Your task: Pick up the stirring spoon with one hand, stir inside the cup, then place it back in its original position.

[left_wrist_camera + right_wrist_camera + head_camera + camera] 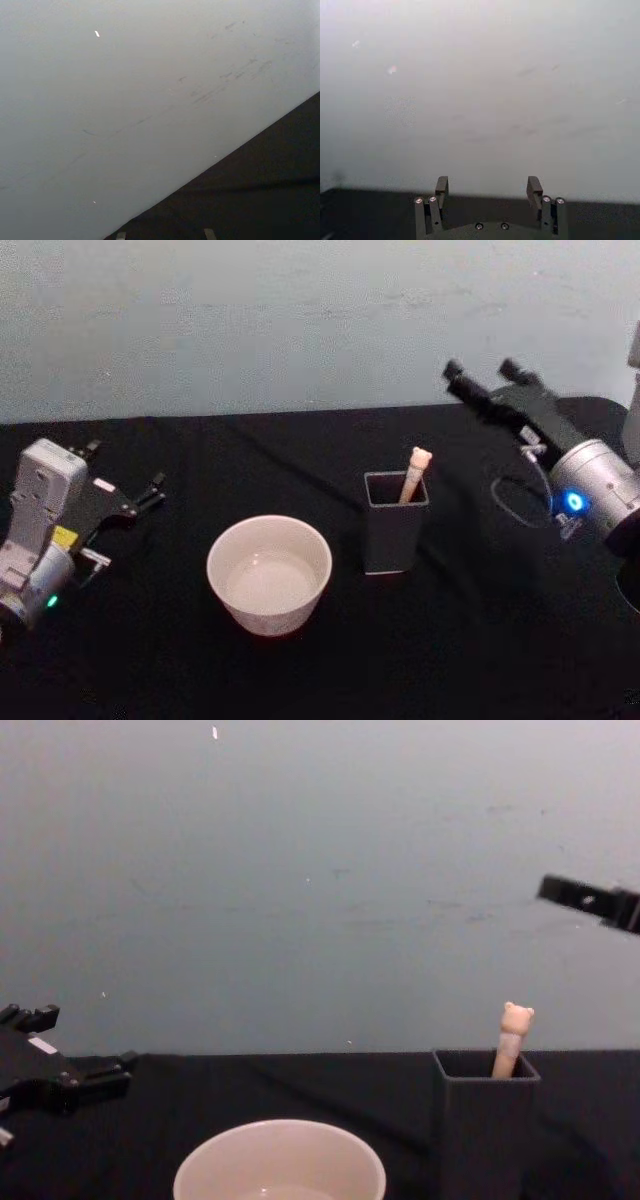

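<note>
Stirring spoon (415,473): standing in the dark grey holder (394,525), cream handle leaning against the far right corner of the square mouth, bear head poking above the rim; bowl hidden inside. In the chest view (512,1038), bear head and a short stretch of handle up above the holder's (484,1132) rim.

Cup (269,574): wide cream-white round cup on the black bench (470,640), just left of the holder and slightly nearer the robot, apart from it; pale inside, nothing in it that can be made out. Near rim low in the chest view (280,1161).

Right gripper (485,377): raised above the far right part of the bench, right of and beyond the holder, well apart from the spoon; silver-white arm behind it with a blue-lit ring. Fingers (441,186) spread wide apart with nothing between them, pointed toward the pale wall (480,100). Tip entering from the right edge high up in the chest view (585,900).

Left gripper (150,492): held above the left side of the bench, well apart from the cup, pointing toward the middle. Fingers spread wide apart, empty. Seen at the left edge in the chest view (95,1085).
</note>
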You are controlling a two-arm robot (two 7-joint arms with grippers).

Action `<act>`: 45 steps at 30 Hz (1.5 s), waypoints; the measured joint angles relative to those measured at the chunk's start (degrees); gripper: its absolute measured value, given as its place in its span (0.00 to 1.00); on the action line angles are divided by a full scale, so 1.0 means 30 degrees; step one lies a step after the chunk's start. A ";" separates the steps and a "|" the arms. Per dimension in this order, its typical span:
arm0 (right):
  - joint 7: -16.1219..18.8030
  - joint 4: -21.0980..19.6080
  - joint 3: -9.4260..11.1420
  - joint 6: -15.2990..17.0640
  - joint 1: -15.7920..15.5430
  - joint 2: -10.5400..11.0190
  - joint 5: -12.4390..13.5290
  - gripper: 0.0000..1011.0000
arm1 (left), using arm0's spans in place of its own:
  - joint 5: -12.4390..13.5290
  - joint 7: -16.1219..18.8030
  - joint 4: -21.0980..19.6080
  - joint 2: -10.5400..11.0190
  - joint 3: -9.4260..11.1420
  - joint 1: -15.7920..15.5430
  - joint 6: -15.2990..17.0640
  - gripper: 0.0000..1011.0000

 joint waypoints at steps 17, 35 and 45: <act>-0.3031 0.1758 -0.0571 -0.1267 -0.2130 0.0214 -0.5224 0.99 | 0.0001 0.0000 0.0000 0.0001 0.0000 0.0002 0.0001 0.99; -0.2945 0.2321 -0.0708 -0.0967 -0.2240 0.0058 -0.5719 0.99 | 0.0000 0.0000 -0.0001 0.0000 0.0000 0.0001 0.0001 0.99; -0.2925 0.2258 -0.0695 -0.0978 -0.2240 0.0075 -0.5662 0.99 | 0.0001 0.0000 0.0000 0.0000 0.0000 0.0002 0.0001 0.99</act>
